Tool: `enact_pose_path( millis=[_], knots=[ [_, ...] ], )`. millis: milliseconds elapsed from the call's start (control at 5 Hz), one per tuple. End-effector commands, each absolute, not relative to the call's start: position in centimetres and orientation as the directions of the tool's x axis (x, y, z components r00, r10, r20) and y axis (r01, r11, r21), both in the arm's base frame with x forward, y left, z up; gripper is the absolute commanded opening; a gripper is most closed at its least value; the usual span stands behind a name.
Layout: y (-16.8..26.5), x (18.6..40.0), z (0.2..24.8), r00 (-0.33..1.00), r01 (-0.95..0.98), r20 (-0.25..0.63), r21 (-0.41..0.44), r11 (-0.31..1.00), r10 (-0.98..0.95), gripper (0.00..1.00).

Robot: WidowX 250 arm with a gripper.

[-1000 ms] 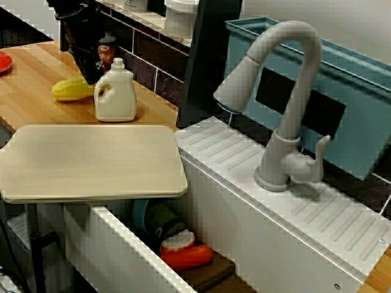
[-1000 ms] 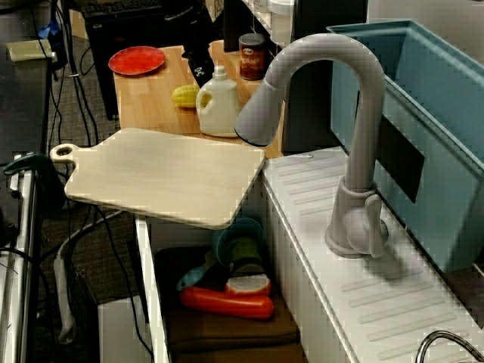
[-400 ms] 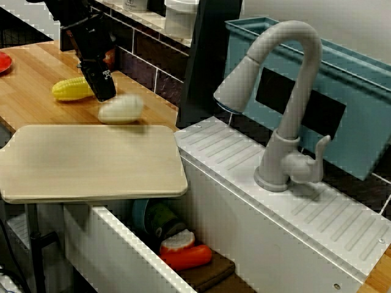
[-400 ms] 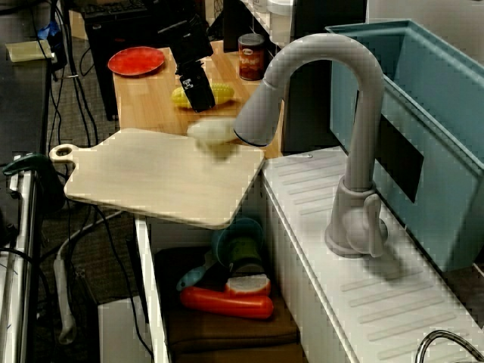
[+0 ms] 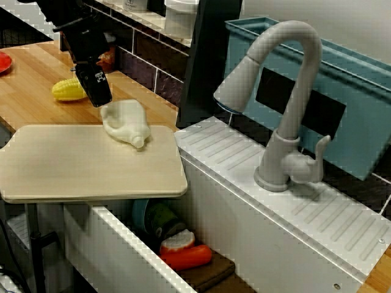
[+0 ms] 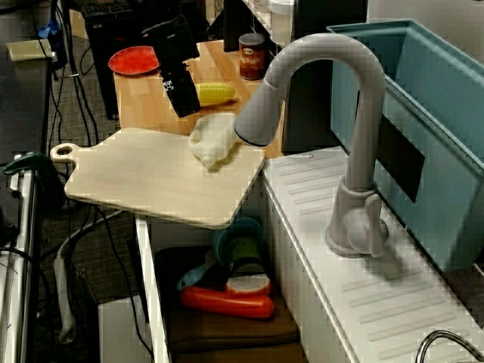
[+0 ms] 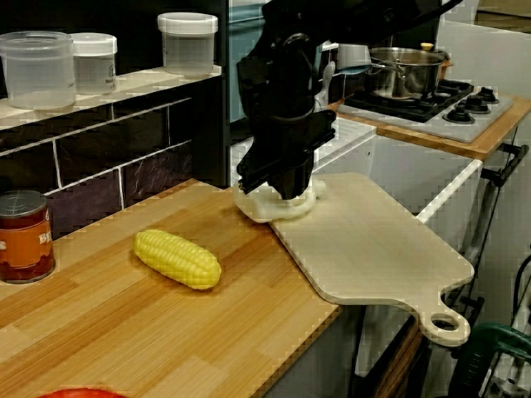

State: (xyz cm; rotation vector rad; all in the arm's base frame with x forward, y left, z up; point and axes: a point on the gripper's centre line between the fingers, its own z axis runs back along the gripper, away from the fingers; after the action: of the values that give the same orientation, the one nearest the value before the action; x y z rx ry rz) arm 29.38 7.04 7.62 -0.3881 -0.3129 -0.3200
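The white bottle (image 5: 125, 122) lies on its side at the far edge of the cutting board (image 5: 91, 162). Its body lies partly over the board's edge toward the wooden counter (image 5: 24, 85), and its cap points to about 5 o'clock in the close view of the faucet. In this view the black gripper (image 5: 101, 96) hangs with its tip just beside the bottle's body, and the bottle is at about 4 o'clock from the tip. The higher view along the sink shows nearly the same: the bottle is at 4 to 5 o'clock from the gripper and looks very near to it. Neither view lets me tell whether they touch. The view from the counter side shows another thing: there the gripper stands in front of the bottle and hides most of it, so only a white rim appears under the black body. The cap is seen only in the other two views. The fingers appear as one dark block in all views, so I cannot tell if they are apart or together. The bottle lies beside the tip, not between the fingers. A yellow corn cob (image 5: 66, 90) lies on the counter at 9 o'clock from the gripper. A red can (image 7: 23, 236) stands against the tile wall, and a red plate (image 6: 136, 59) is at the far end of the counter. The grey faucet (image 5: 287, 104) stands well apart at 3 o'clock.
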Motion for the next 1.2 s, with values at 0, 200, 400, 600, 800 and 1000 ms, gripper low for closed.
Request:
enact_pose_path(
  millis=[0, 200, 400, 600, 800, 1000],
  knots=[
    [9.0, 29.1, 10.0, 0.885, 0.361, 0.408, -0.288, 0.887, -0.227, 0.0],
    [9.5, 29.1, 10.4, 0.881, 0.361, 0.418, -0.289, 0.887, -0.222, 0.0],
    [9.8, 28.9, 10.4, 0.879, 0.356, 0.421, -0.267, 0.896, -0.224, 0.49],
    [10.2, 28.8, 10.5, 0.878, 0.347, 0.425, -0.25, 0.904, -0.219, 1.0],
    [10.6, 28.5, 10.3, 0.878, 0.338, 0.426, -0.226, 0.913, -0.219, 1.0],
    [11.3, 28.4, 10.3, 0.875, 0.331, 0.431, -0.199, 0.922, -0.221, 1.0]
  ],
)
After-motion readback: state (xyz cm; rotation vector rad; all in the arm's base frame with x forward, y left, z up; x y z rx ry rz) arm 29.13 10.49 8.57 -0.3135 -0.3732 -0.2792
